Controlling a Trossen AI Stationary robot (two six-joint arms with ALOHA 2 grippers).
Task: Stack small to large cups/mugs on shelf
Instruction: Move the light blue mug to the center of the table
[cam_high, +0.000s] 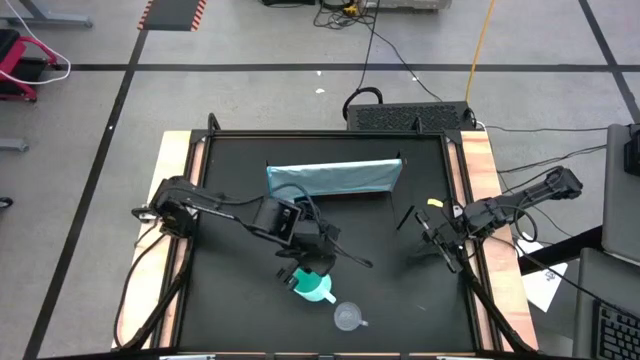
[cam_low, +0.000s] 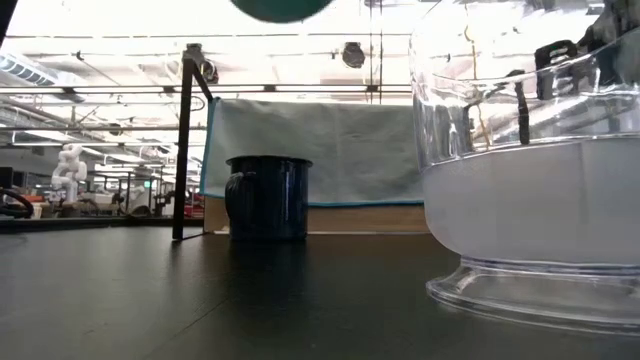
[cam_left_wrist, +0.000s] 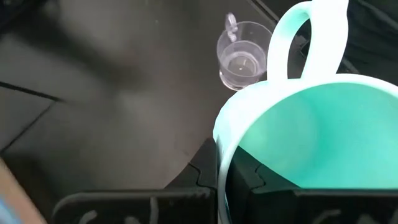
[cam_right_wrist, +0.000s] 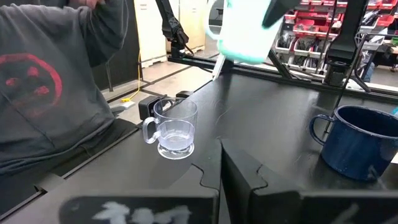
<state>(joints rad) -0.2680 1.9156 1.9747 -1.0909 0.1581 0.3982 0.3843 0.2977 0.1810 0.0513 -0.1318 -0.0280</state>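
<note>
Seen from above, going left to right. At left of centre, the left claw (cam_high: 305, 268), reaching in from the worktop's (cam_high: 225, 310) left edge and clenched on the rim of the turquoise mug (cam_high: 315, 288). In the left wrist view, that mug (cam_left_wrist: 311, 143) filling the right half of the frame, one dark finger (cam_left_wrist: 245, 177) inside its wall, handle pointing away. In the low view, only its rounded bottom (cam_low: 282, 8) at the top edge, so held clear of the worktop.

Just below and right of it in the high view, the clear mug (cam_high: 348, 317), upright near the lower edge of the worktop, apart from the turquoise one. Close to the low camera, filling the right of that frame (cam_low: 530, 180).

Upper centre of the high view: the shelf (cam_high: 333, 178), a long light blue-grey panel lying crosswise. The navy mug probably hidden under the left arm there; in the low view, standing upright (cam_low: 267, 197) in front of the shelf (cam_low: 330, 150), left of centre.

Far right: the right claw (cam_high: 437, 237) waiting near the worktop's right edge, well apart from the mugs; cannot tell whether open or closed. Beyond the clear mug (cam_right_wrist: 174, 127) in the right wrist view, a person's grey sleeve (cam_right_wrist: 56, 81) at upper left and the navy mug (cam_right_wrist: 360, 140) at right.
</note>
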